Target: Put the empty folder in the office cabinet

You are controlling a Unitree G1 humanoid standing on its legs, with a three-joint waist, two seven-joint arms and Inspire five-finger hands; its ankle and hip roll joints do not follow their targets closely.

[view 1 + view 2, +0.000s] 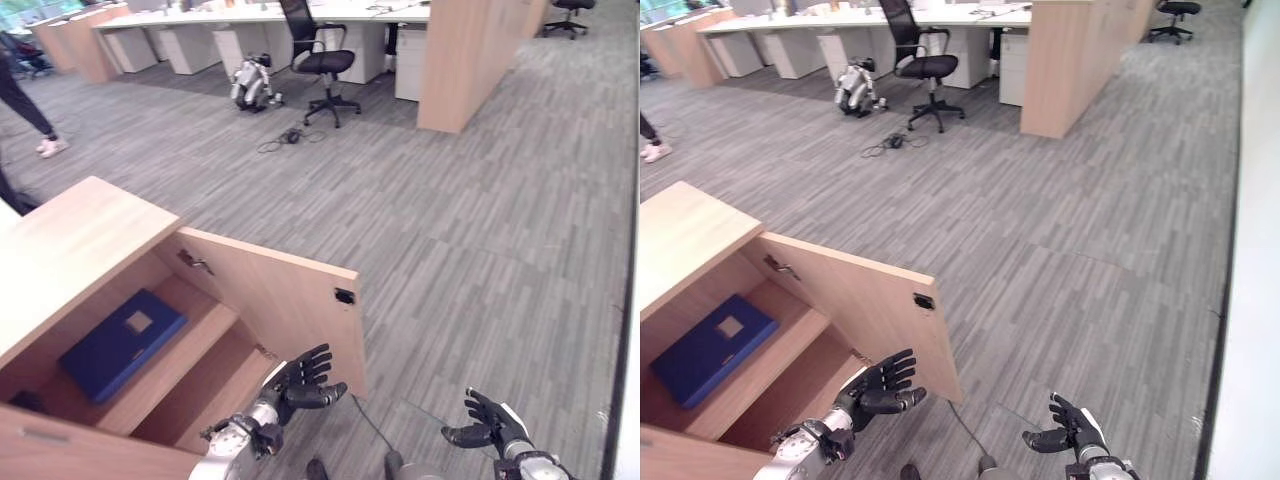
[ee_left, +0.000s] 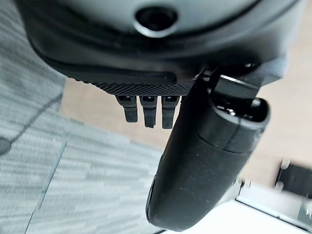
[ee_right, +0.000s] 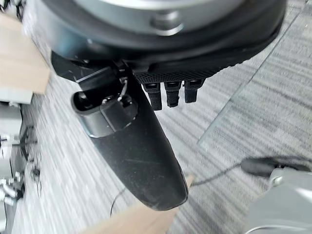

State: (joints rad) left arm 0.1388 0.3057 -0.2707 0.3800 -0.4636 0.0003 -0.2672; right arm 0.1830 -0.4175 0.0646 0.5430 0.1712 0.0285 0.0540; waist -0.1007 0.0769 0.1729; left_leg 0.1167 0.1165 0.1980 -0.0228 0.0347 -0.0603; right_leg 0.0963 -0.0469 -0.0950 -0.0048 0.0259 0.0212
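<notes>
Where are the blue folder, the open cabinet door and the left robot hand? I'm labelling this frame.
blue folder [image 1: 120,343], left eye view, middle of its cover
cabinet door [image 1: 280,300], left eye view, inner face
left robot hand [image 1: 298,382], left eye view, palm

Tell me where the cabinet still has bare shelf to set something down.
Upper shelf: a bare strip between the blue folder and the open door. Lower compartment, beside the left hand, looks bare. The folder crowds the shelf's left part.

Open office, grey striped carpet floor.
White desks with drawer units along far side, black swivel chair beside them, wood partition panel right, second chair far right corner.
</notes>
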